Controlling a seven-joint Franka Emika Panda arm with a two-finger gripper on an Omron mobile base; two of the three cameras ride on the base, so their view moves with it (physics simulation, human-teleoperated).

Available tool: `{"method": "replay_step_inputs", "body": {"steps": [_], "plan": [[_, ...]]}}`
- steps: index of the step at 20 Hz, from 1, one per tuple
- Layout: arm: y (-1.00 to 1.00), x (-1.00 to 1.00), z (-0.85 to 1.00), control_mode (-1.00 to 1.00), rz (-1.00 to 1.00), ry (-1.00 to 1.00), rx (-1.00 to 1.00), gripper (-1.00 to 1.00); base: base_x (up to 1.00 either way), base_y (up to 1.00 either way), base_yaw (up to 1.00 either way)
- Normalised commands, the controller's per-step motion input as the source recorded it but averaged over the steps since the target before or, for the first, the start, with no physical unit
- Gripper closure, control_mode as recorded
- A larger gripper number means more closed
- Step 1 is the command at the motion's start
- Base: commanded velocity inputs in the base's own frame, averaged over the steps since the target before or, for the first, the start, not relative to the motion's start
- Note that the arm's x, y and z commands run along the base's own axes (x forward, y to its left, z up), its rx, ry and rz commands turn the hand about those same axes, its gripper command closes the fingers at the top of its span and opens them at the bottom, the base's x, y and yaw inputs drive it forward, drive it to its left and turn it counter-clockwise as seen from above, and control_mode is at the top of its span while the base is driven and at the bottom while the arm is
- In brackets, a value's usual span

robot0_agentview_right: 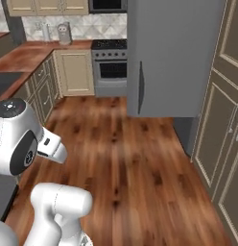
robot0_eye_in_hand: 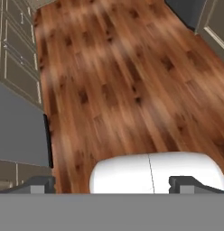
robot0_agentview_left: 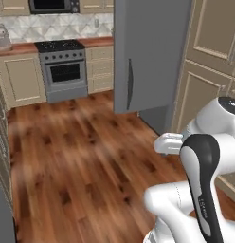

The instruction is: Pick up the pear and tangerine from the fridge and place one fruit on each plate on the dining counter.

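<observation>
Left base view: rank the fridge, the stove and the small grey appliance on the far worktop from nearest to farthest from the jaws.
1. the fridge, tall and grey, closest, on the right.
2. the stove, at the back wall, left of the fridge.
3. the small grey appliance, farthest, at the far left on the worktop.

You face glossy wood plank floor. Steel oven range at back wall, beige cupboards flanking range, patterned tile backsplash above range.
</observation>
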Motion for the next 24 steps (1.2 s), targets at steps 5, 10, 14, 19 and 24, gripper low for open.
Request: {"method": "replay_step_inputs", "body": {"steps": [5, 10, 14, 19, 24], "plan": [[0.00, 0.00, 0.00, 1.00, 0.00, 0.00, 0.00, -1.00, 0.91, 0.40, -0.03], [0.00, 0.00, 0.00, 1.00, 0.00, 0.00, 0.00, -1.00, 0.89, 0.52, -0.07], [0.00, 0.00, 0.00, 1.00, 0.00, 0.00, 0.00, -1.00, 0.81, 0.59, -0.11], [0.00, 0.00, 0.00, 1.00, 0.00, 0.00, 0.00, -1.00, 0.78, 0.67, -0.12], [0.00, 0.00, 0.00, 1.00, 0.00, 0.00, 0.00, -1.00, 0.75, 0.68, -0.11]]}}
